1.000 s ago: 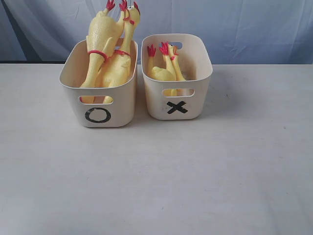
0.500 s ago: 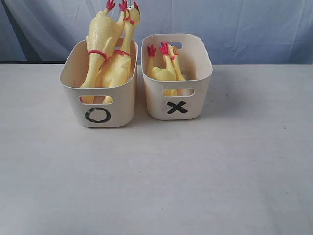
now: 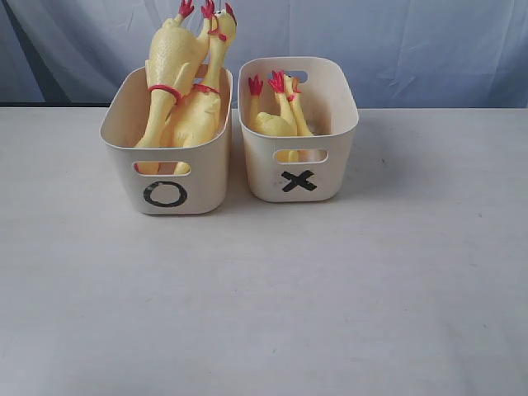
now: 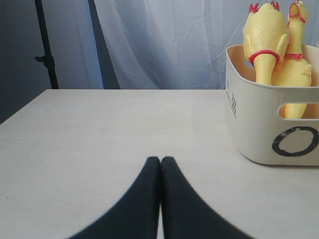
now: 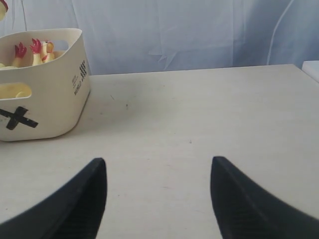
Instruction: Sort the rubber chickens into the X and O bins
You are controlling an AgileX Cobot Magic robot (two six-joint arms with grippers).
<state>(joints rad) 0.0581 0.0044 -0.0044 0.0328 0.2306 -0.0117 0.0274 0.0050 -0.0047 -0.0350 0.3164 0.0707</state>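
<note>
Two cream bins stand side by side at the back of the table. The O bin [image 3: 165,169] [image 4: 259,129] holds two large yellow rubber chickens [image 3: 177,74] [image 4: 266,40] that stick up above its rim. Two smaller chickens [image 3: 280,115] [image 5: 35,50] lie inside the X bin [image 3: 330,107] [image 5: 55,99]. Neither arm shows in the exterior view. My left gripper [image 4: 160,160] is shut and empty, well above bare table to the left of the O bin. Over bare table to the right of the X bin, my right gripper [image 5: 159,164] is open with nothing between its fingers.
A pale blue-white curtain [image 3: 396,41] hangs behind the table. A dark stand pole [image 4: 45,50] rises off the table's far left corner. Something white [image 5: 311,69] pokes in at the table's far right edge.
</note>
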